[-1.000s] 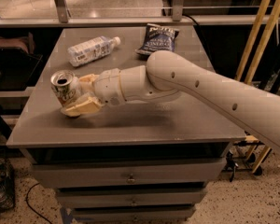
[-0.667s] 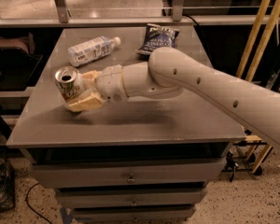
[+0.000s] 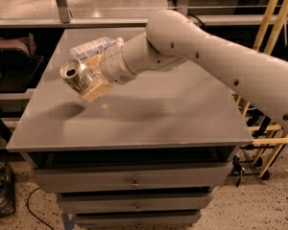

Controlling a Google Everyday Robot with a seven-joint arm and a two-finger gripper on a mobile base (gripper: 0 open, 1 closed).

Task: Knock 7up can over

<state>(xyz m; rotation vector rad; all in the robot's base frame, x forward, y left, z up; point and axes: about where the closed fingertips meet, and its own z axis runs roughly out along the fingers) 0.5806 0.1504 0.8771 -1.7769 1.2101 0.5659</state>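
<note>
7up can, shiny round aluminium, tilted, pinched in jaws of my gripper over matte table; clear bottle behind.

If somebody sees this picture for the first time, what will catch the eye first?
The big white arm reaches from the right across the grey table. At its tip, over the table's left part, the gripper is shut on the can, holding it tilted with its silver top toward the camera and a shadow below. Behind it lies a bottle, partly hidden.
</note>
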